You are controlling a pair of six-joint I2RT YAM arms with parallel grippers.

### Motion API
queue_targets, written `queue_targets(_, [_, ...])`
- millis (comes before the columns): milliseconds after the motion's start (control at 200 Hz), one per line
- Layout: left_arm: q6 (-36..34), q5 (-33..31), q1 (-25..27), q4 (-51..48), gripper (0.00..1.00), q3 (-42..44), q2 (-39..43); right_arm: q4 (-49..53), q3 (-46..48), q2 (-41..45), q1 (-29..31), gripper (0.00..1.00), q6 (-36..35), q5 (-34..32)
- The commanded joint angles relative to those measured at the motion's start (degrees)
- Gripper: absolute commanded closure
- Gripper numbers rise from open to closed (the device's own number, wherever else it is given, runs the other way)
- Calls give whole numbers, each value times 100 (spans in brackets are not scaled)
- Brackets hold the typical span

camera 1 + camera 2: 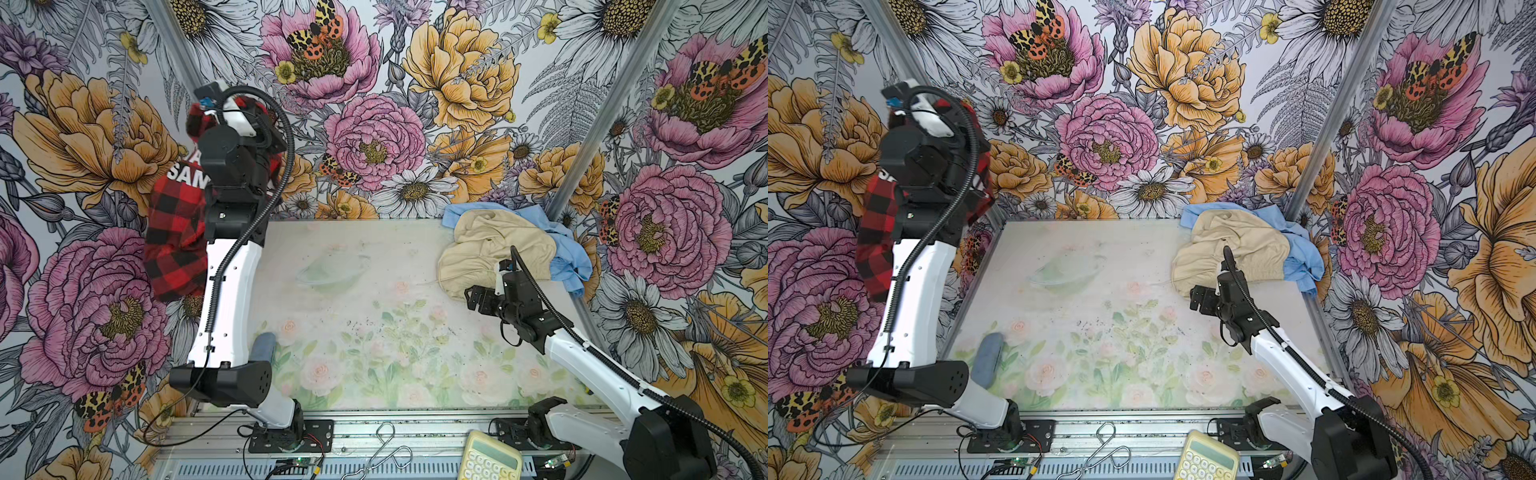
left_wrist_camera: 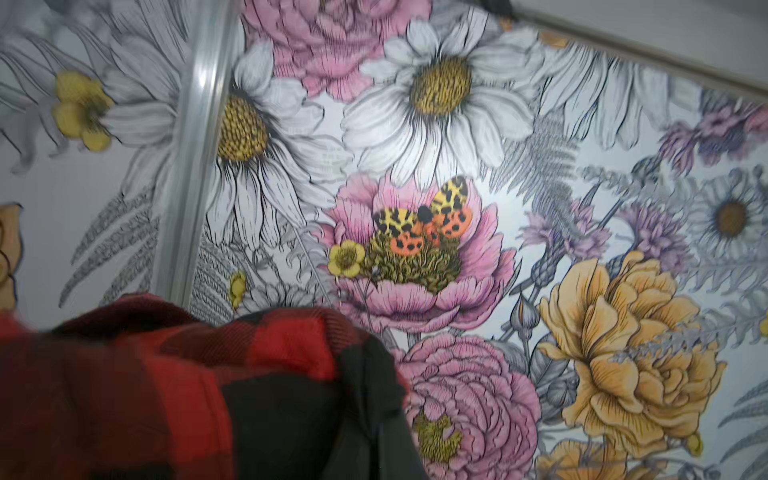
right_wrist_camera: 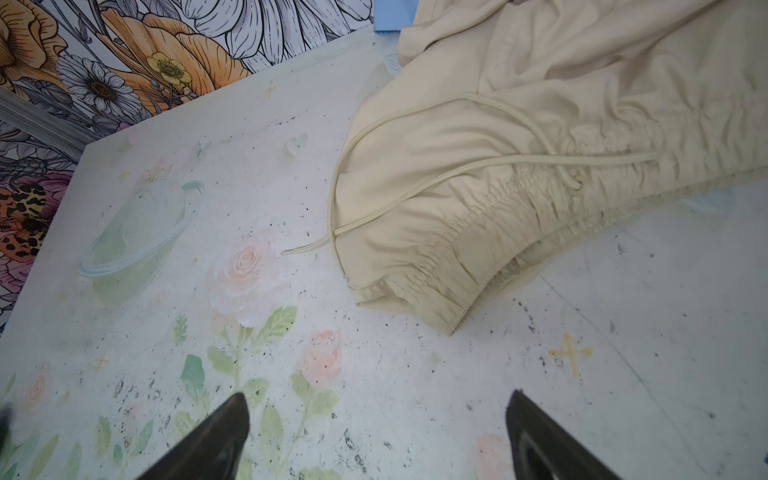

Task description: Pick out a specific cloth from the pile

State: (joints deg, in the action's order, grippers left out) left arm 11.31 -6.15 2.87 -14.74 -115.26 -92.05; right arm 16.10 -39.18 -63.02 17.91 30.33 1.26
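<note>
Cloth (image 1: 174, 232), one red-black plaid piece, hung raised well left of the pile (image 1: 511, 237), pinched in the closed left tool (image 2: 370, 386). Right tool (image 3: 378, 392) stood spread wide just beside the pile: one beige garment (image 1: 478, 266), one light blue garment (image 1: 573, 262).

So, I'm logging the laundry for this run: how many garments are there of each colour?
Red and black plaid cloth, lifted off the table: 1
Beige garment: 1
Light blue garment: 1
Total: 3
</note>
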Motion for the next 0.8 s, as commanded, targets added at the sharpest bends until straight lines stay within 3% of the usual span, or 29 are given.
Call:
queue_targets(0, [-286, 821, 138, -574, 100, 165, -301, -88, -134, 141, -21, 4, -71, -35])
queue_targets(155, [-452, 1094, 358, -587, 100, -22, -449, -97, -177, 90, -23, 4, -46, 41])
queue_targets(330, [-357, 988, 292, -591, 100, -151, -314, -101, -174, 23, -19, 4, -51, 97])
queue_targets(626, [-431, 818, -231, -291, 100, 1321, 527, -114, -125, 36, -21, 4, -33, 111])
queue_targets(796, [-437, 367, -561, -248, 100, 1562, 816, -127, -129, 44, -14, 4, 80, 190])
